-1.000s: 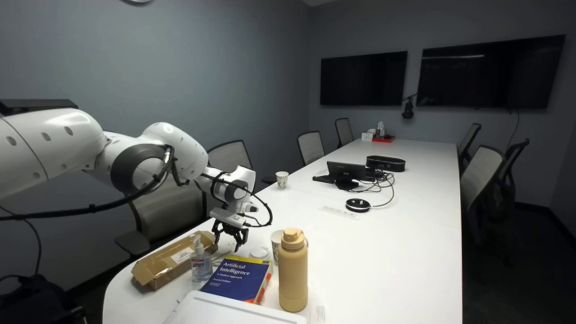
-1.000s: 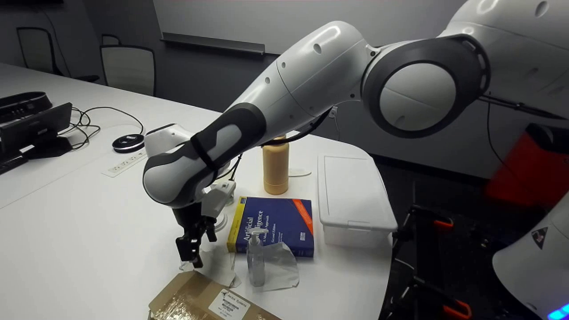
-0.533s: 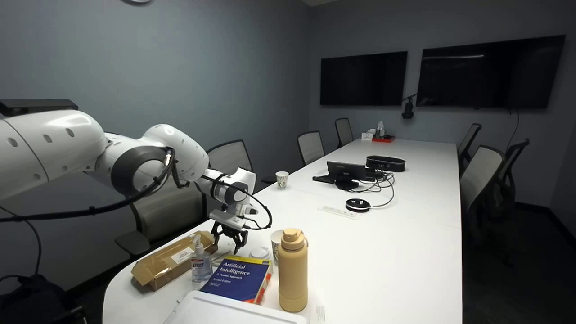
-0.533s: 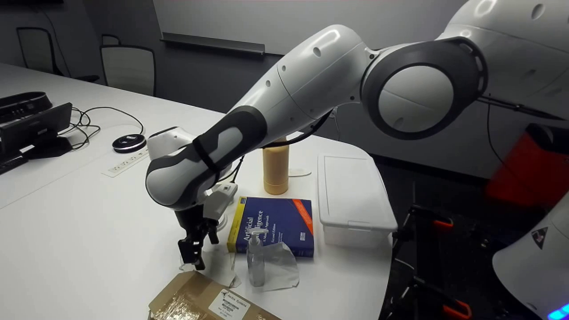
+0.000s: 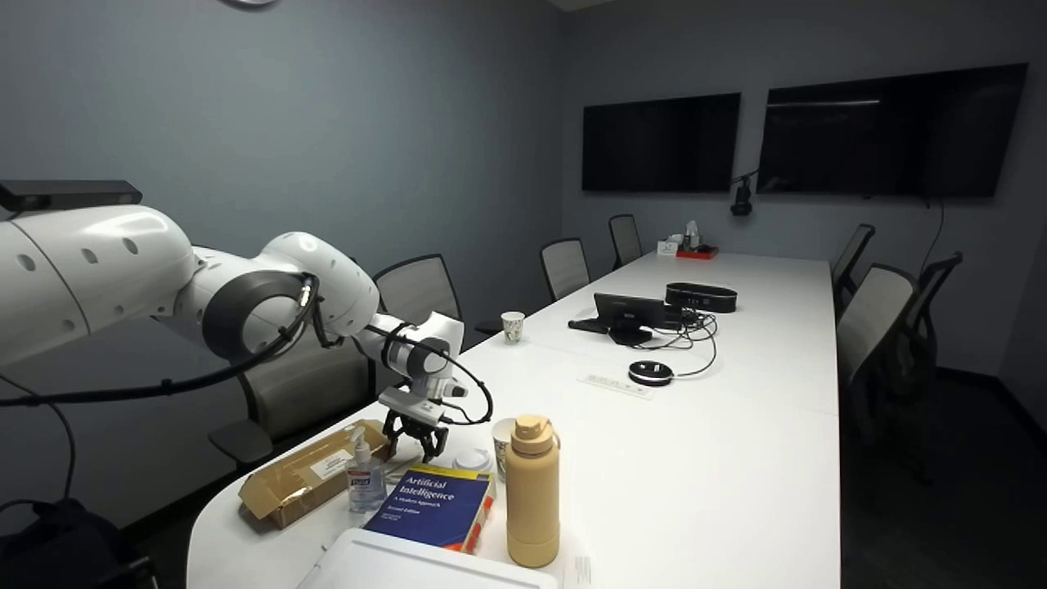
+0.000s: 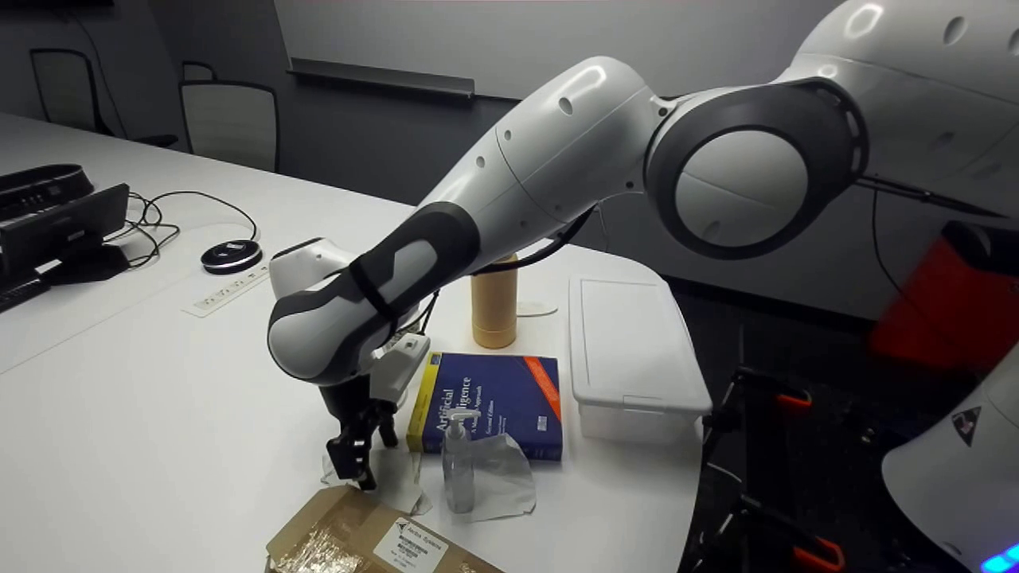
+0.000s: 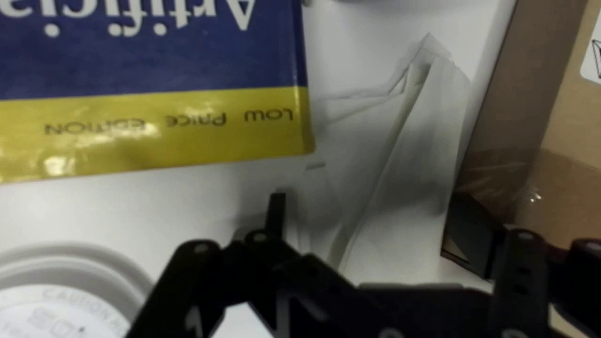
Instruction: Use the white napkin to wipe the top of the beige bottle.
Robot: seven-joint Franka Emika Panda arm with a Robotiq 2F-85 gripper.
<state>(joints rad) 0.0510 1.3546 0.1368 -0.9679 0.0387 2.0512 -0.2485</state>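
The white napkin (image 6: 398, 480) lies crumpled on the table between the book and the cardboard box. It fills the middle of the wrist view (image 7: 413, 159), with a long fold along it. My gripper (image 6: 379, 463) is open and points down over the napkin, low near the table; in the wrist view its fingers (image 7: 368, 216) stand wide apart with the napkin between them. It also shows in an exterior view (image 5: 409, 450). Whether the fingertips touch the napkin I cannot tell. The beige bottle (image 5: 532, 499) stands upright beyond the book; the arm's cable hides its top in an exterior view (image 6: 494, 310).
The cardboard box (image 7: 521, 131) lies close beside one finger. The blue book (image 6: 493, 406), sanitizer bottle (image 6: 458, 473) on another white sheet (image 6: 505, 477), and lidded plastic bin (image 6: 637, 342) stand nearby. A white round lid (image 7: 61, 310) and a paper cup (image 5: 501, 450) are near the gripper.
My gripper has come down a little toward the napkin, still open. In an exterior view it has also shifted slightly right. The napkin and bottle have not visibly moved.
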